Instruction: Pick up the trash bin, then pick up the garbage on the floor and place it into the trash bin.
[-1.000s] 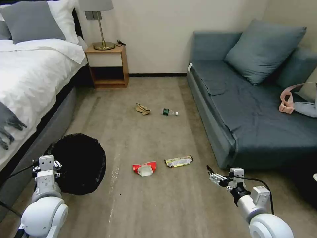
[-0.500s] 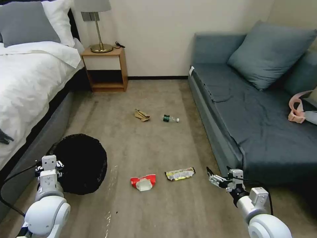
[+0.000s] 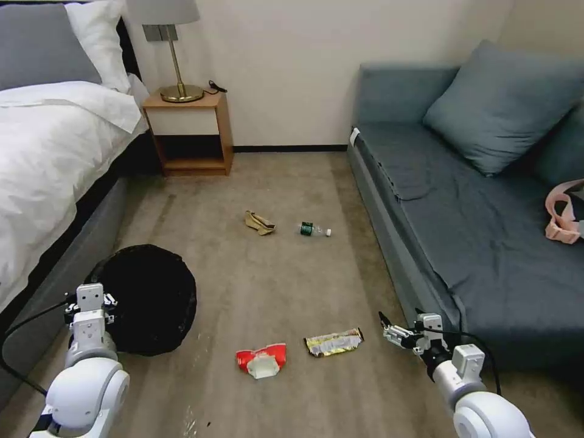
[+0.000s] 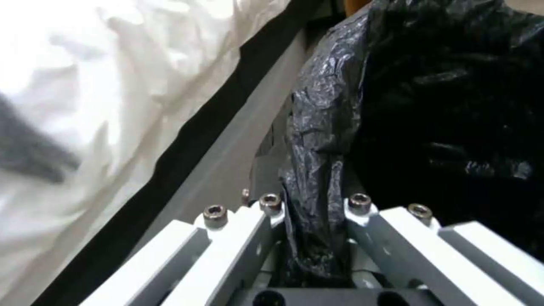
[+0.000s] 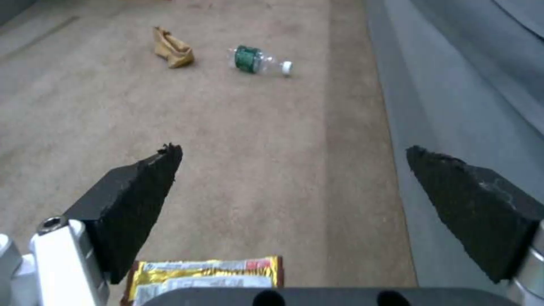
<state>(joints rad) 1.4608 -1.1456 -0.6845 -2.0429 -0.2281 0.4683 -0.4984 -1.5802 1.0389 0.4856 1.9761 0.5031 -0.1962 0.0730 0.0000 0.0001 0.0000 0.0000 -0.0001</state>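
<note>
The trash bin [image 3: 152, 298], draped in a crinkly black bag, sits at the lower left beside the bed. My left gripper [image 3: 90, 296] is shut on its rim; the left wrist view shows my left gripper [image 4: 313, 212] pinching a fold of the bag [image 4: 317, 161]. The garbage lies on the carpet: a red-and-white packet [image 3: 261, 360], a yellow-silver wrapper [image 3: 333, 342], tan paper [image 3: 258, 222] and a small bottle [image 3: 313, 230]. My right gripper [image 3: 389, 331] hangs open just right of the wrapper [image 5: 204, 274], with nothing between its fingers [image 5: 136, 204].
A bed [image 3: 48, 152] runs along the left, and a blue sofa [image 3: 486, 231] along the right with a pink item [image 3: 563, 219] on it. A wooden nightstand [image 3: 188, 131] with a lamp stands at the back wall. Open carpet lies between bed and sofa.
The whole view has shifted with the robot: the litter now sits lower and nearer in the picture. The bin stays in my left gripper, and my right gripper stays open.
</note>
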